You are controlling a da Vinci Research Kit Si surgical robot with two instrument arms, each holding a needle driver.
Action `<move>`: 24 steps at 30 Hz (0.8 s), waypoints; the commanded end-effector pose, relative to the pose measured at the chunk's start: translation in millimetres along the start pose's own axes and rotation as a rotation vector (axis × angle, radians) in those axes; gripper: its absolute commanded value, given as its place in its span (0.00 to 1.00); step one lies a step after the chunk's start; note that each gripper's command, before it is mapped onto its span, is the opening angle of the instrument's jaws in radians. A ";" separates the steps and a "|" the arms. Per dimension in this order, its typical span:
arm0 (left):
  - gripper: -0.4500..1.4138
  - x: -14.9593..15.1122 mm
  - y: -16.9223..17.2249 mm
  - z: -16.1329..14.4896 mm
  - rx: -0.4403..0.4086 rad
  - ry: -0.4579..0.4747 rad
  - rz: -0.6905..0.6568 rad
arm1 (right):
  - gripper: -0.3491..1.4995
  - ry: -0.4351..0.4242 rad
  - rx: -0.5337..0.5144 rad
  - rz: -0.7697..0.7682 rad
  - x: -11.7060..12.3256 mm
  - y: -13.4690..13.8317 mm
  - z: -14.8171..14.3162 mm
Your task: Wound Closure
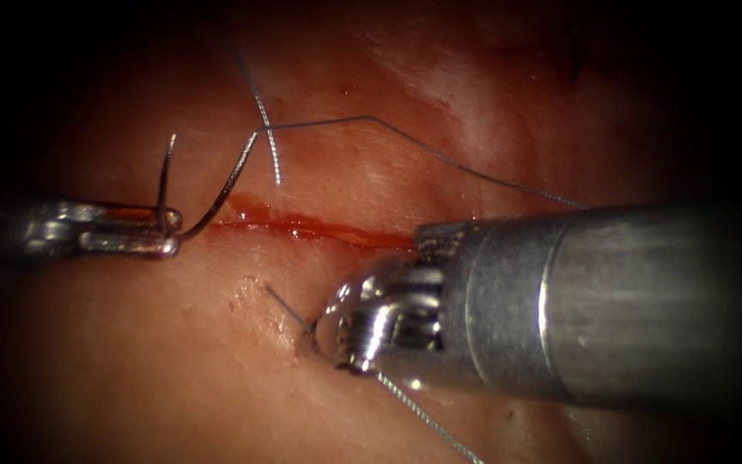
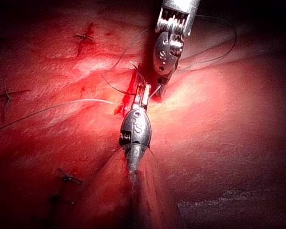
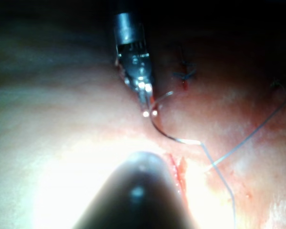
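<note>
A: Status on the closure?

B: Left tool (image 1: pixel 161 232) has its jaws closed on the needle (image 1: pixel 216 202), gripped near the pointed end. The point sticks up past the jaws and the body arcs away to the swaged end, where the thread (image 1: pixel 440 155) joins. The needle is clear of the tissue (image 1: pixel 130 378), over the left end of the cut (image 1: pixel 302 228).

A: Right tool?

B: Right tool (image 1: pixel 315 331) sits nose-down on the tissue just below the cut, mid-length. Its tip is buried against the surface, so I can't tell whether the jaws are open or shut. Thread runs right at its tip and trails off toward the bottom edge of the tissue; can't confirm it's held.

A: Left wrist view any help?

B: Shows the left tool (image 2: pixel 144 95) on the needle and the right tool (image 2: pixel 163 78) pointing down beside it. Jaw state there is still unreadable.

A: Progress?

B: My read: early on this cut. It still gapes along its visible length with red fluid (image 1: pixel 276 223) in it, and no tied stitch across it. Thread does enter the tissue below the cut, so one bite may be in. Finished stitches (image 2: pixel 85 37) lie elsewhere on the tissue, well apart from this cut.

A: Left to do?

B: Most of it: bites along the cut, knots, trimming.
</note>
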 end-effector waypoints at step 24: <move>0.00 -0.8 0.0 0.6 -0.005 0.002 0.001 | 0.00 -0.095 0.088 -0.103 -9.1 -5.6 -4.7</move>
